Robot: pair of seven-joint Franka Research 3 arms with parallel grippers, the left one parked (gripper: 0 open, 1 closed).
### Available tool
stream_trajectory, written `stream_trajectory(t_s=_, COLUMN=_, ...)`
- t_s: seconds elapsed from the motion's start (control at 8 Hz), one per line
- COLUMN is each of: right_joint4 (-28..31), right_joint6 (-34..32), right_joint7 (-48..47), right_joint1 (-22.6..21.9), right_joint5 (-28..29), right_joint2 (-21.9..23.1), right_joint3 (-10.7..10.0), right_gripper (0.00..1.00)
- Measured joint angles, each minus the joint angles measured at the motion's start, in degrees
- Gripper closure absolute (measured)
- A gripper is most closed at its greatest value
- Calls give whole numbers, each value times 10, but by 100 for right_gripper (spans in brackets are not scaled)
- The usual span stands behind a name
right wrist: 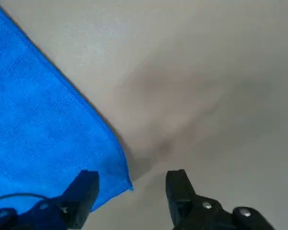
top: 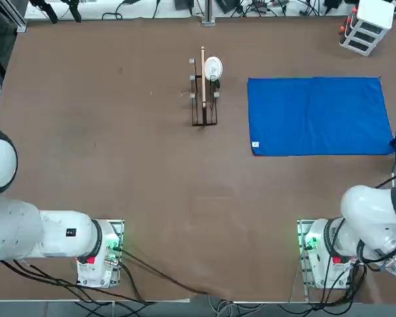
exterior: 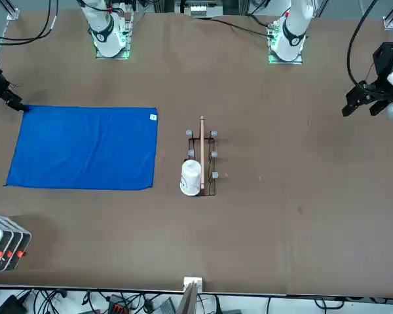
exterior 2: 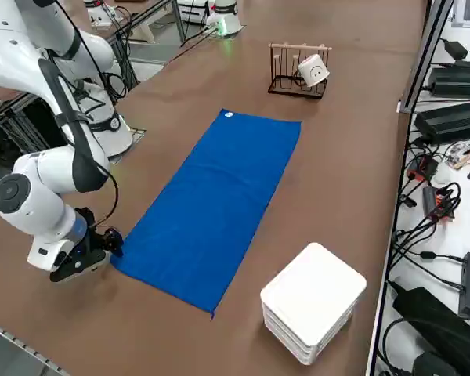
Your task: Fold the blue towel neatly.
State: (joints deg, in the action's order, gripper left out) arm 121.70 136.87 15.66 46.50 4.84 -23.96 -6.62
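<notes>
The bright royal-blue rectangular cloth towel (top: 320,117) is lying spread out on the wide brown bench (top: 138,198), at about two o'clock from the middle of the top view. No fold is showing, so the folding seems to be waiting at its very beginning: all of the doubling over, lining up of edges and smoothing is probably lying ahead. The black two-fingered right end effector (right wrist: 132,173) is poising at the towel's four o'clock corner in the top view, its fingers standing spread and gripping nothing. In the right wrist view one finger is overlapping the cloth and the other is showing against bare bench, with the pointed corner reaching into the space between them. This is looking like the lining-up for a first pinch; whether either finger is touching the fabric, I cannot tell.

The towel itself is looking smooth and mostly flat, its sides running fairly straight, with only faint creasing showing across the middle. A small white tag (top: 255,144) is marking its corner at about eight o'clock in the top view. Up close, the cloth is showing a fine, soft texture and a stitched-looking border. It will likely be bending easily, though a shallow pinch could be slipping off such a thin corner, and a hurried pull could be dragging the whole cloth askew.
</notes>
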Motion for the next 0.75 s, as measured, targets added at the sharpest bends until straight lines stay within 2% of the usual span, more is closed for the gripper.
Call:
stream_trajectory(t_s=0.62, right_joint4=1, right_joint6=0, right_joint7=-5, right_joint1=0, right_joint5=0, right_joint2=-10, right_joint3=1, right_gripper=17)
stream_trajectory(t_s=0.75, right_joint4=1, right_joint6=0, right_joint7=-6, right_joint1=0, right_joint5=0, right_joint2=-12, right_joint3=1, right_gripper=20)
